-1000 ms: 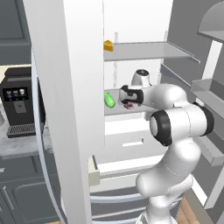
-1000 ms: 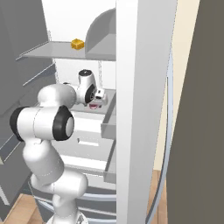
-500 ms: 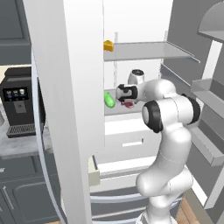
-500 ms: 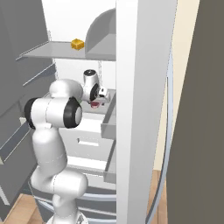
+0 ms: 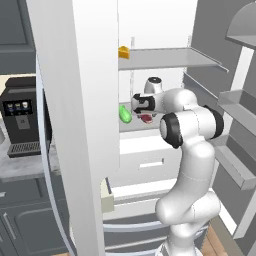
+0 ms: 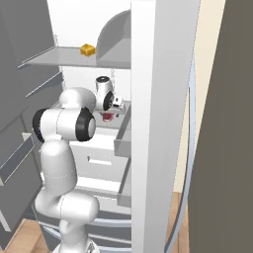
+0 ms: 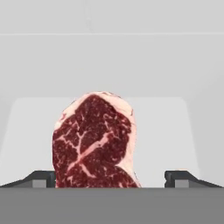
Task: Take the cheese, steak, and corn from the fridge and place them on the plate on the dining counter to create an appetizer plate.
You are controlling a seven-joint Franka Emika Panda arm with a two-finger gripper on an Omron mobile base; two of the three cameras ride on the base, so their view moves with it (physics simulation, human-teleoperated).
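Inside the open fridge [image 5: 160, 60] the dark red steak [image 5: 146, 118] lies flat on the white middle shelf. My gripper [image 5: 144, 112] hangs just above it, jaws open. In the hand view the steak [image 7: 94, 140] lies between the two fingertips [image 7: 41, 178], untouched. From the right, the gripper [image 6: 112, 106] is over the steak [image 6: 107, 117]. The green corn [image 5: 125, 114] lies on the same shelf, left of the steak. The orange-yellow cheese [image 5: 124, 51] sits on the shelf above, also seen as the cheese [image 6: 87, 49].
The fridge's left door [image 5: 80, 125] stands open close to the arm, and the right door [image 6: 163, 123] is open too. White drawers [image 5: 150, 165] are below the shelf. Door racks [image 5: 240, 110] jut out at the right. A coffee machine [image 5: 20, 122] stands on the worktop at left.
The arm has stretched further into the fridge and the hand has come closer over the steak. The jaws have stayed open. The food has not moved.
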